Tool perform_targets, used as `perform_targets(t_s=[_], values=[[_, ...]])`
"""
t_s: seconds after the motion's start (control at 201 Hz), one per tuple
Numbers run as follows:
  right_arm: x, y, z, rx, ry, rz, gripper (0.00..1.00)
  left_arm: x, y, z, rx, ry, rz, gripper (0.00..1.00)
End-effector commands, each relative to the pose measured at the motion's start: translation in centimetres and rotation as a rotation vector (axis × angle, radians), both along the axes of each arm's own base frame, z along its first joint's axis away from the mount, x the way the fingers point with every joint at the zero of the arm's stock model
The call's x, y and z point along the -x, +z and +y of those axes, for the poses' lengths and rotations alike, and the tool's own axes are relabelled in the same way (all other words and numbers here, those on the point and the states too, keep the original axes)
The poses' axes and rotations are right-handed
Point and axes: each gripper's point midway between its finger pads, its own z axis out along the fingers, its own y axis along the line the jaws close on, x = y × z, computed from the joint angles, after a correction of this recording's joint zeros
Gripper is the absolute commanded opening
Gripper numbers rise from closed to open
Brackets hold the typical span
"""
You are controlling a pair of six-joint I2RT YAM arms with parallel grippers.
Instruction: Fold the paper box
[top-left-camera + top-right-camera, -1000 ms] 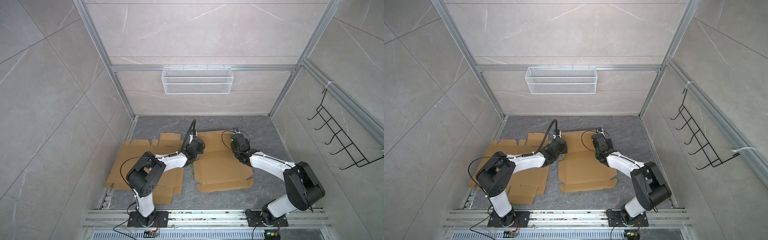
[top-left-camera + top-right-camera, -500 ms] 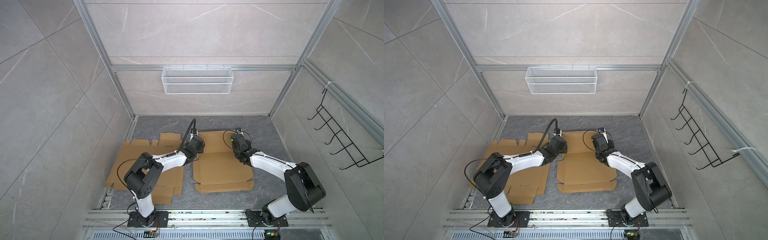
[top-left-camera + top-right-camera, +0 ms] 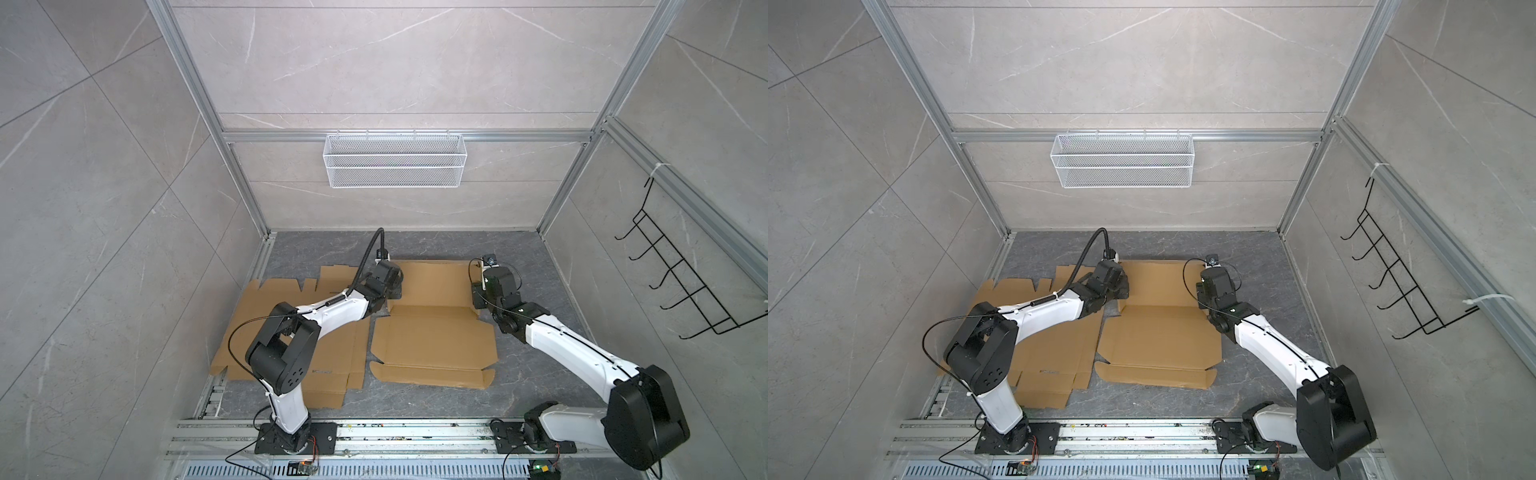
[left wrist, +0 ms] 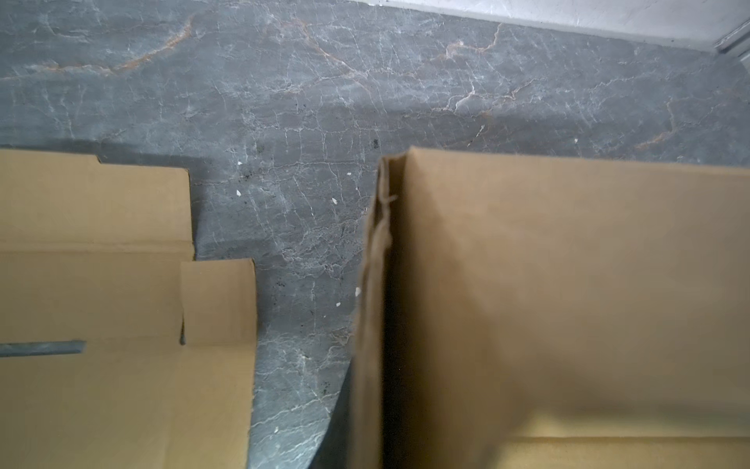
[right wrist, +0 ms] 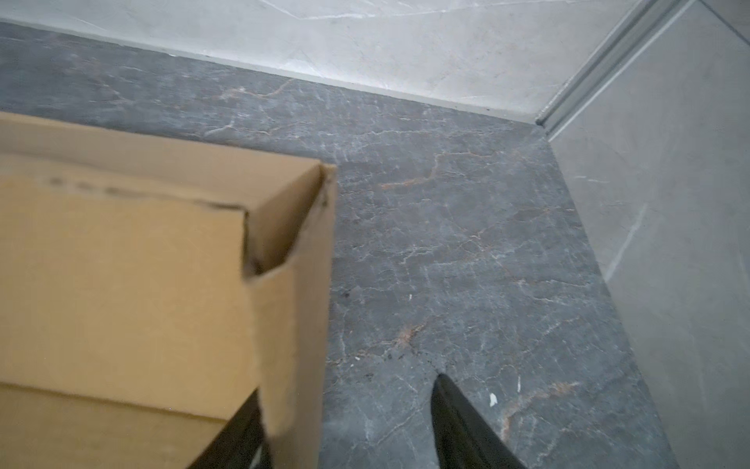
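Box (image 3: 432, 340) lies flat on the table (image 3: 523, 253) between both pincers, with two flaps raised. Left pincer (image 3: 390, 286) is closed beside the left flap (image 4: 371, 284); its grip is hidden. Right pincer (image 5: 349, 385) is open, straddling the right flap (image 5: 292, 325). Best to crease both flaps upright evenly, without dragging the box.

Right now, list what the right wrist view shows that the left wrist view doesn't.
Only the right wrist view: the right claw, open, its black fingers on either side of a raised side wall of the box. Only the left wrist view: a separate flat cardboard sheet with a slot cut in it; just one dark claw finger shows there. Both: the box with a side flap raised, the grey marbled floor and the pale back wall.
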Motion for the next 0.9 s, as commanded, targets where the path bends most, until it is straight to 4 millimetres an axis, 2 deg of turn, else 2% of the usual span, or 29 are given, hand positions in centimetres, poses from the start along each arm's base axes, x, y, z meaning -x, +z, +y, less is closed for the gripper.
perform_targets(t_s=[0.0, 0.174, 0.314, 0.473, 0.582, 0.702, 0.891], values=[[1.9, -0.5, 1.6, -0.071, 0.103, 0.072, 0.64, 0.5, -1.1, 0.3, -0.074, -0.059, 0.120, 0.00], [3.1, 0.7, 3.0, -0.149, 0.181, 0.086, 0.68, 0.7, -1.0, 0.2, -0.133, -0.118, 0.212, 0.00], [3.3, 2.6, 3.5, -0.181, 0.208, 0.065, 0.70, 0.8, -0.5, 0.3, -0.180, -0.166, 0.268, 0.00], [3.0, 5.3, 2.2, -0.233, 0.179, 0.022, 0.72, 1.2, -0.8, 0.4, -0.211, -0.226, 0.359, 0.00], [2.8, 5.7, -0.4, -0.323, 0.100, 0.058, 0.71, 1.3, -0.7, 1.1, -0.220, -0.246, 0.415, 0.00], [3.2, 3.7, -3.4, -0.503, 0.001, 0.137, 0.67, 1.2, -1.0, 1.8, -0.181, -0.244, 0.447, 0.00], [4.5, -3.4, -6.4, -0.667, -0.156, 0.375, 0.58, 1.1, -1.6, 1.7, -0.116, -0.276, 0.495, 0.00]])
